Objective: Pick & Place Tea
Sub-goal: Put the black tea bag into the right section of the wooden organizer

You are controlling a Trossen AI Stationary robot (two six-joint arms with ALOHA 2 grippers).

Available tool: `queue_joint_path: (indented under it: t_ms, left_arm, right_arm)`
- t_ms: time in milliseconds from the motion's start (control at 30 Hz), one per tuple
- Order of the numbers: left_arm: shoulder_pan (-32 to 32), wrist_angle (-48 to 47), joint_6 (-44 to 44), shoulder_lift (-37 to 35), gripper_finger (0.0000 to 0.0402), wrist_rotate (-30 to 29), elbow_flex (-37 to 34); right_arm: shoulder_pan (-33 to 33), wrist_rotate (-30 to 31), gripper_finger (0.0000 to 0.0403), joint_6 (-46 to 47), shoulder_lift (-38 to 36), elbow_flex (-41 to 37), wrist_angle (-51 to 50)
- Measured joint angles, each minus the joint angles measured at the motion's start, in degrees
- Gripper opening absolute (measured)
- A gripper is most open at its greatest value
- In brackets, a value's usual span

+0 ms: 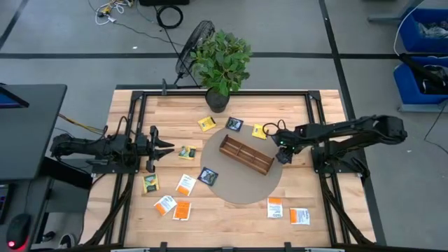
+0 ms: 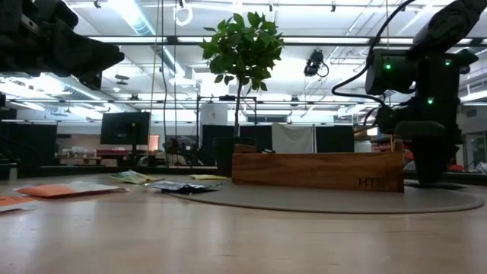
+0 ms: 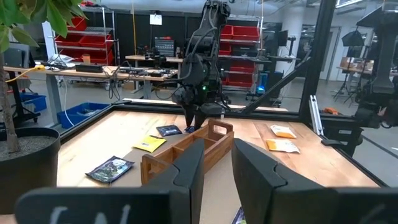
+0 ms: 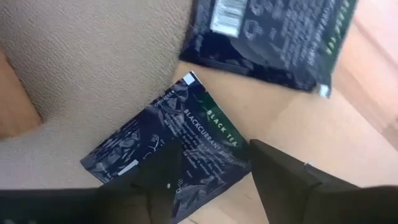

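Note:
Small flat tea packets lie scattered on the wooden table: yellow ones, dark blue ones, a green one and white-and-orange ones. My right gripper points down, open, over a dark blackcurrant packet. That packet lies half on the round mat's edge, by the right end of the wooden box. A second dark packet lies just beyond it. My left gripper waits open at the table's left, level. My right gripper comes from above with its open fingers across the blackcurrant packet's near corner. Whether the tips touch the packet I cannot tell. The packet lies flat.
The round mat bears the wooden box. A potted plant stands at the far edge. More packets lie near the front: orange ones and a white-and-orange one.

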Motion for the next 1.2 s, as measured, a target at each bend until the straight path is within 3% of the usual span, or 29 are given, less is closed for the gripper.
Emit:
queue_joint_path:
  t_ms: [633,967,1200]
  left_arm:
    - [0.0,0.0,-0.3,0.0,0.0087,0.0,0.0]
    - [0.0,0.5,-1.4,0.0,0.0087,0.0,0.0]
    - [0.0,1.1,-5.3,0.0,0.0087,-1.0,0.0]
  right_arm:
    - [0.0,0.6,0.0009,-2.5,0.4,3.5,-2.8]
    - [0.5,6.4,0.0003,-3.1,0.4,6.8,-8.7]
    - [5.2,18.9,0.0002,-3.0,0.3,13.4,-15.0]
